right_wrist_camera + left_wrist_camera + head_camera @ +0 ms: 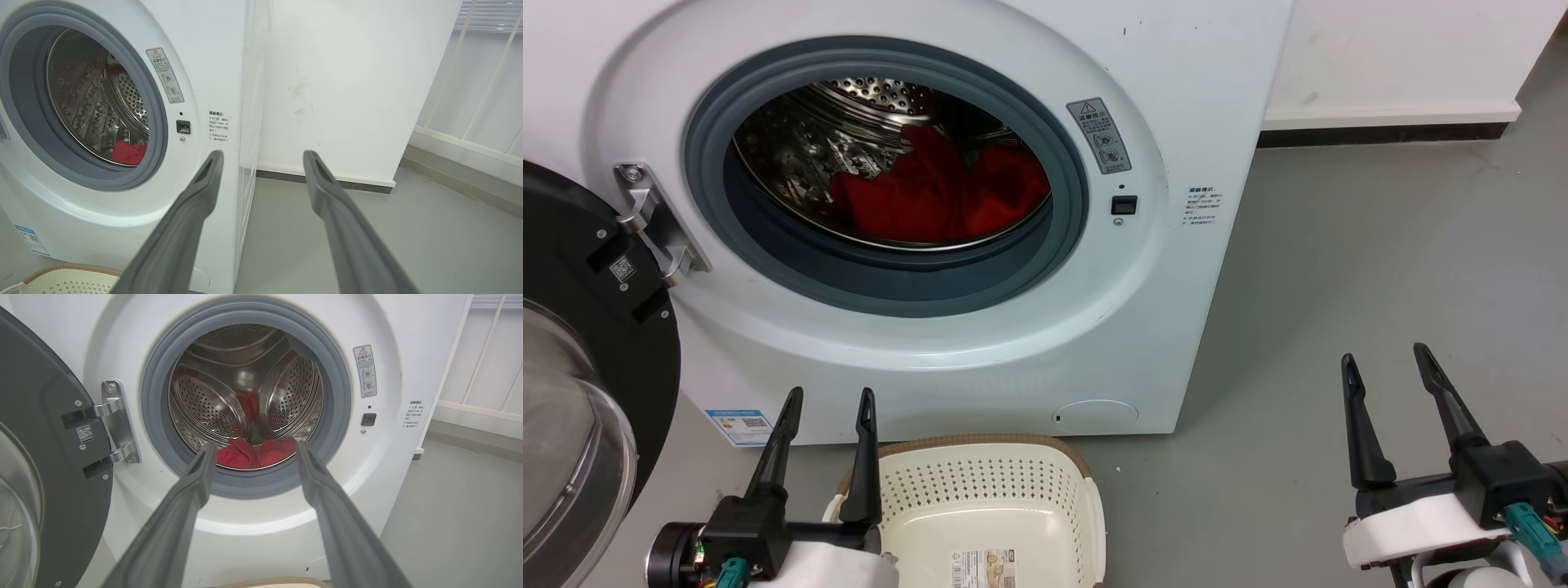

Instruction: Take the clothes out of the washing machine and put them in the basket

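Red clothes [939, 192] lie in a heap at the bottom of the steel drum [792, 147] inside the washing machine [1176, 122], behind the grey rubber ring [882, 278]. The garments touch each other and rest against the lower drum wall.

The door [572, 327] stands open at the left side of the washing machine, attached by a metal hinge [654, 220].

The basket [980, 482] stands on the floor [1380, 245] directly in front of the washing machine, below the drum opening and near the base panel. It is upright and bears a paper label [984, 567].

The left pincer [832, 394] is open and empty, with its fingers spread. It sits in front of the washing machine, at the left rim of the basket, and points at the drum opening.

The right pincer [1384, 354] is open and empty. It hangs over the floor, to the right of the washing machine's front corner, well apart from the basket.
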